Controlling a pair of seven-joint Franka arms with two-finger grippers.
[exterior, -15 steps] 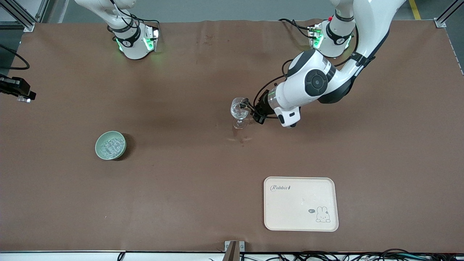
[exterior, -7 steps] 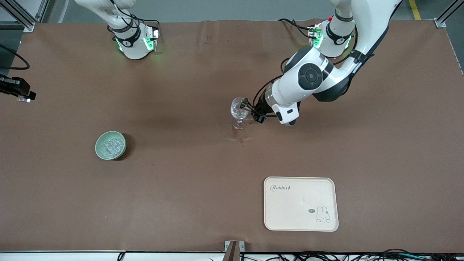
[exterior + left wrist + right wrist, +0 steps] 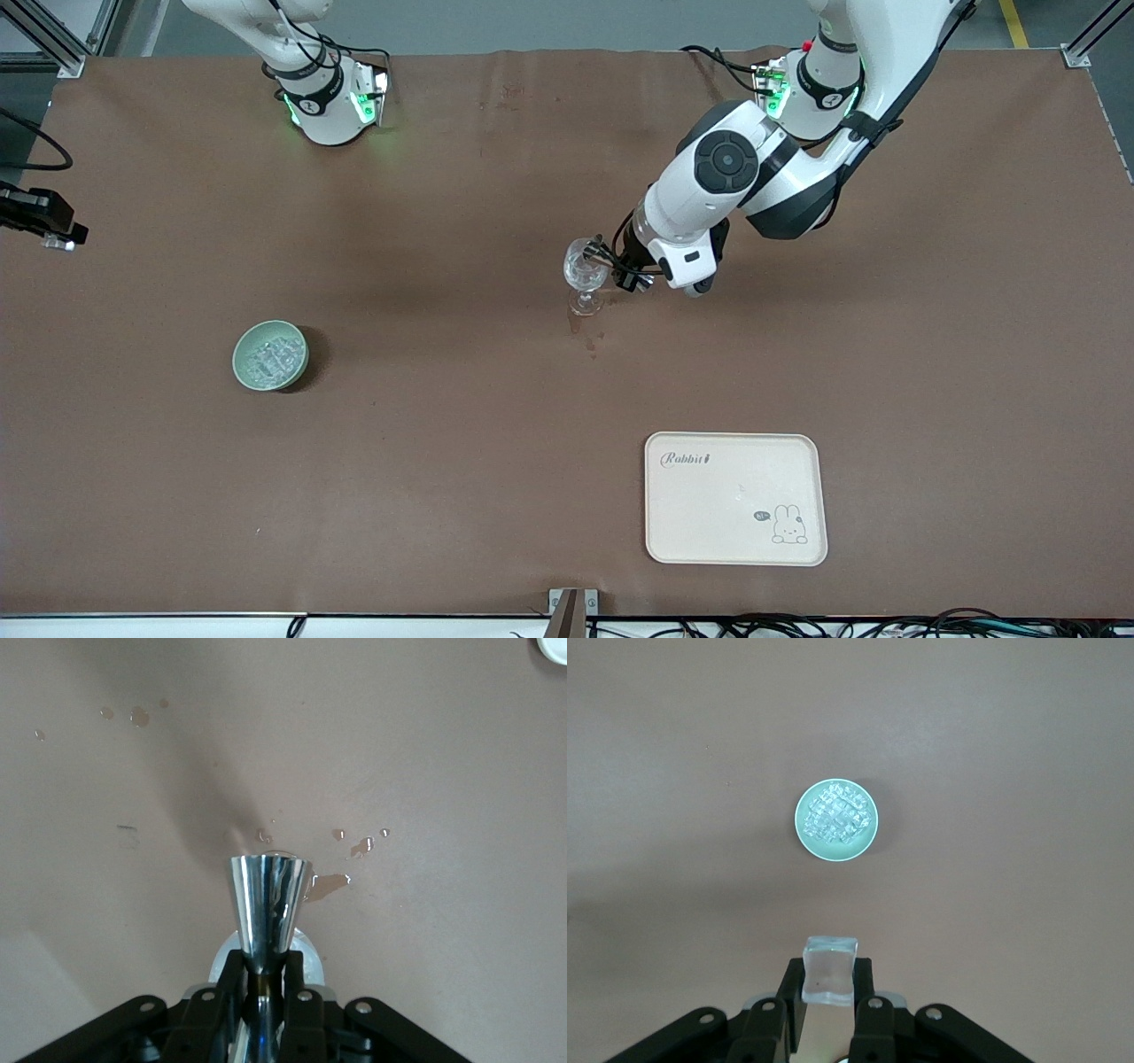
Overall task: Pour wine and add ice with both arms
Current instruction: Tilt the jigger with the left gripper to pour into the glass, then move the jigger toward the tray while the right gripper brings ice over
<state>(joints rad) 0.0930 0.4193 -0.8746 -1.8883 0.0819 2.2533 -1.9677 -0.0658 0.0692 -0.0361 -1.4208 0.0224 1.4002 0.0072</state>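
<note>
Two grips matter: my left gripper (image 3: 263, 979) pinches the slick, rigid jigger (image 3: 267, 908) at its waist over the fragile glass (image 3: 586, 268), while my right gripper (image 3: 828, 992), up over the bowl (image 3: 836, 821), squeezes one slippery ice cube (image 3: 830, 969).

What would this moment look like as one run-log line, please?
left gripper: shut on jigger, at glass | right gripper: shut on ice cube, above bowl

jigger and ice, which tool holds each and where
Left tool pinches the jigger at its narrow waist; right tool grips an ice cube by its sides.
</note>
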